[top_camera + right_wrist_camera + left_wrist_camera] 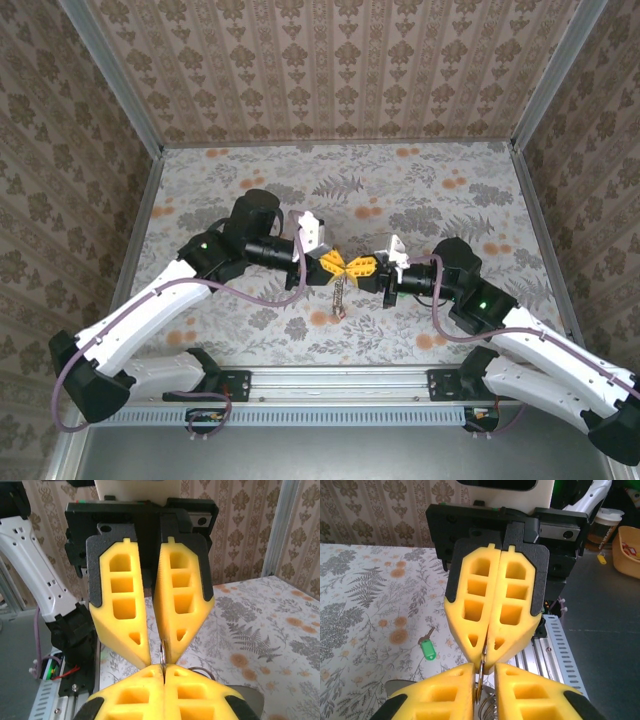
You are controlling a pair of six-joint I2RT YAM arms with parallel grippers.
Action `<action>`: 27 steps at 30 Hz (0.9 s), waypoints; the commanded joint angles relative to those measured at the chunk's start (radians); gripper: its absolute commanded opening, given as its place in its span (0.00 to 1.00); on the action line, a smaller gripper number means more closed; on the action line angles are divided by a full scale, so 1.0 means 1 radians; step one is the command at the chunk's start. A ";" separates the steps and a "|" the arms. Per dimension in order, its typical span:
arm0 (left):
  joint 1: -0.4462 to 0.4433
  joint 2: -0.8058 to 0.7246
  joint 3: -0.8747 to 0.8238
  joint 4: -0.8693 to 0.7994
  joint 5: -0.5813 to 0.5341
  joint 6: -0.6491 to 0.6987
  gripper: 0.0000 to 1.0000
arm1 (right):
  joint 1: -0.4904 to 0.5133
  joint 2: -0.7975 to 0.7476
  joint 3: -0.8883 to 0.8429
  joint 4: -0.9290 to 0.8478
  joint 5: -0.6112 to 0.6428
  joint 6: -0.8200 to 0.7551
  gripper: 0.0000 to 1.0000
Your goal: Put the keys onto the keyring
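Observation:
Both yellow-fingered grippers meet tip to tip above the middle of the table. My right gripper (360, 267) (163, 672) is shut on the keyring (162, 650), a thin grey metal loop that stands edge-on between the fingertips. My left gripper (335, 266) (484, 672) faces it with its fingers slightly apart. The keyring (480, 680) sits in that gap, close to one finger. A thin part of the keyring (340, 292) hangs down below the two grippers. A key with a green head (428, 649) lies flat on the table, apart from both grippers.
The floral table (420, 200) is walled by patterned panels at the back and sides. A metal rail (340, 380) runs along the near edge between the arm bases. Purple cables (265, 297) loop beside the arms.

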 commanded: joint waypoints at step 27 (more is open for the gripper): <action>0.030 -0.056 -0.052 0.105 0.005 -0.049 0.00 | -0.024 -0.041 -0.056 0.161 0.124 0.204 0.50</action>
